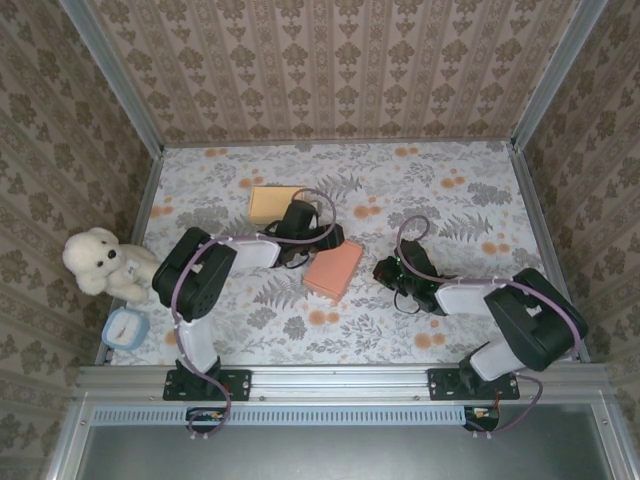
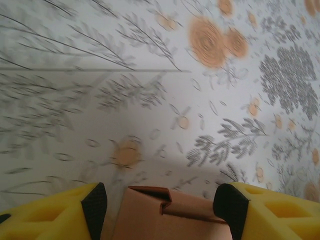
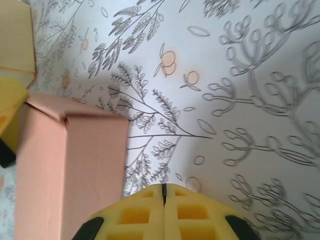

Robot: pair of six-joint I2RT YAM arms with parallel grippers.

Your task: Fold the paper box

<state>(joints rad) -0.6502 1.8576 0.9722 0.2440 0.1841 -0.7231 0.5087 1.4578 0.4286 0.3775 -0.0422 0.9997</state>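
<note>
Left arm (image 1: 195,275): rises from its base at the near edge and bends sharply at the elbow. The forearm reaches rightward and slightly away from the base.

Left gripper (image 1: 318,240) (image 2: 162,212): angled downward, jaws standing well apart. The yellow fingers (image 2: 280,212) carry black pads on their inner faces, both seen at the bottom corners of the wrist view.

Right arm (image 1: 525,320): elbow folded out to the right, forearm running leftward and held low.

Right gripper (image 1: 392,270) (image 3: 163,200): jaws closed, with the two yellow fingers pressed together along a thin dark seam and black pads at their outer edges.
</note>
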